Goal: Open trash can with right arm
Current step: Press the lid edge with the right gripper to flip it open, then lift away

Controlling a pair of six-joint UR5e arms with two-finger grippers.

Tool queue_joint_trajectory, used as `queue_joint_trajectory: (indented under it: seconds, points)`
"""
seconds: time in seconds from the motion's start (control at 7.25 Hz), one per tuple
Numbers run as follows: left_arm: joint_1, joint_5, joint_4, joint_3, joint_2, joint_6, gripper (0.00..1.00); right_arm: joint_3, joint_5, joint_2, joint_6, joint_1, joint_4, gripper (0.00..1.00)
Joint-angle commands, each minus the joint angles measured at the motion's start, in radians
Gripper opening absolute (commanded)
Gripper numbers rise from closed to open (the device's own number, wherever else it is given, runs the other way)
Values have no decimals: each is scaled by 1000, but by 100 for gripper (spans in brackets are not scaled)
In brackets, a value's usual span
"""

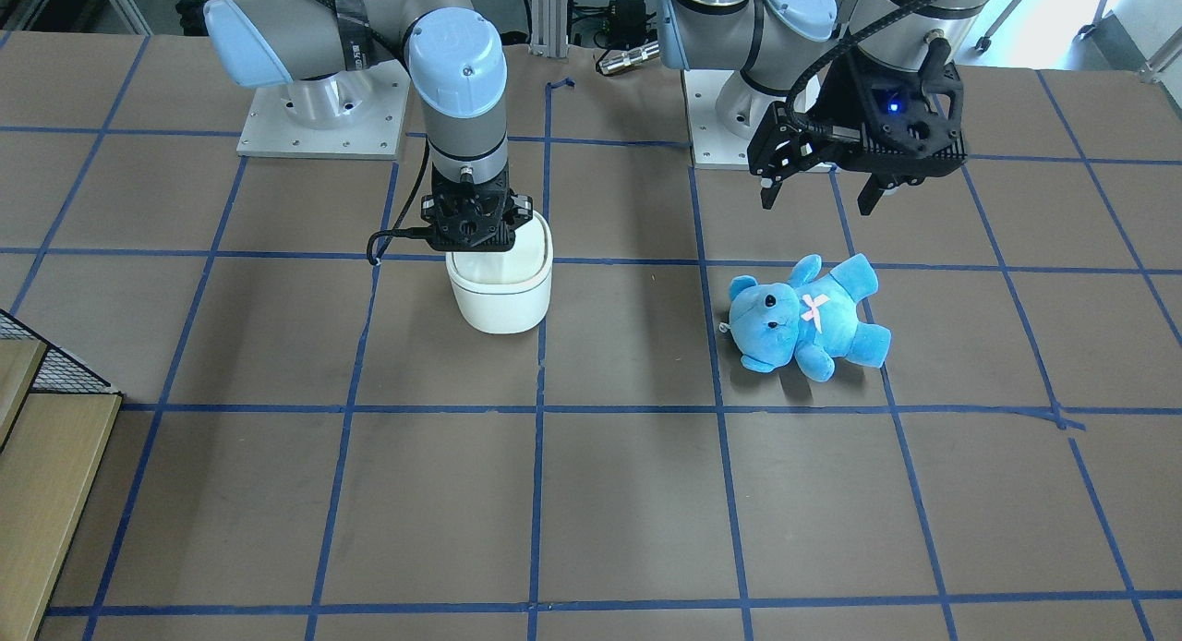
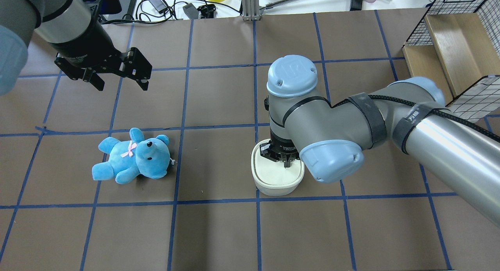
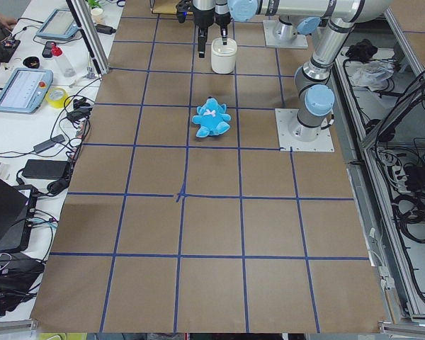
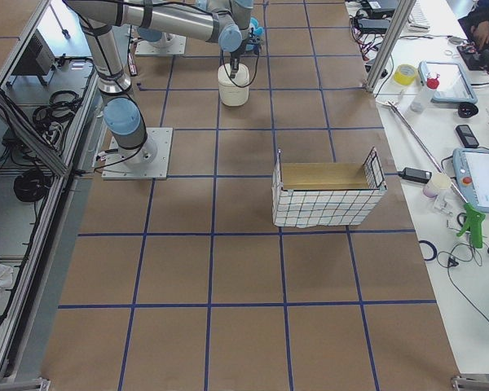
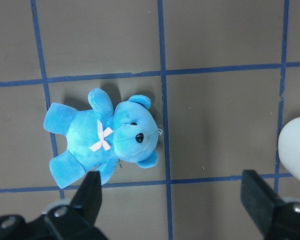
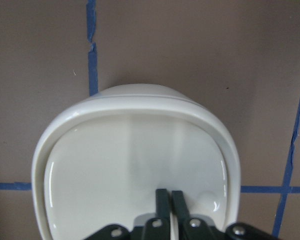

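Observation:
The white trash can (image 1: 503,299) stands on the brown table, seen too in the overhead view (image 2: 273,181) and the left wrist view (image 5: 296,145). My right gripper (image 2: 287,164) points straight down, shut. Its closed fingertips (image 6: 169,192) rest on the flat lid (image 6: 135,150) near the rim on the robot's side. The lid lies inside the rim and looks sunk a little on that side. My left gripper (image 1: 817,200) is open and empty. It hovers above the table, on the robot's side of the blue teddy (image 1: 808,318).
The blue teddy (image 2: 133,157) lies on its back about one grid square from the can. A wire basket with wooden boards (image 2: 449,48) stands at the table's far edge, on the right. Both arm bases (image 1: 323,114) are bolted at the robot's edge.

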State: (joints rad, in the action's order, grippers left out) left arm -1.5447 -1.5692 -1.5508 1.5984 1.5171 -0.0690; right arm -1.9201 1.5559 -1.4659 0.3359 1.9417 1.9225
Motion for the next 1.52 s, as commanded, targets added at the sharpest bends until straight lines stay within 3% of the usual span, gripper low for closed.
queue_joint_trajectory:
  seconds: [0.0, 0.28, 0.69, 1.38]
  points:
    - [0, 0, 0, 0, 0, 0, 100, 79, -8, -43, 9, -6, -44, 100]
    - [0, 0, 0, 0, 0, 0, 100, 304, -13, -41, -9, -33, -301, 100]
    - [0, 0, 0, 0, 0, 0, 100, 458, -20, -44, -126, -180, -326, 100]
    - [0, 0, 0, 0, 0, 0, 100, 475, -23, -45, -227, -237, -318, 100]
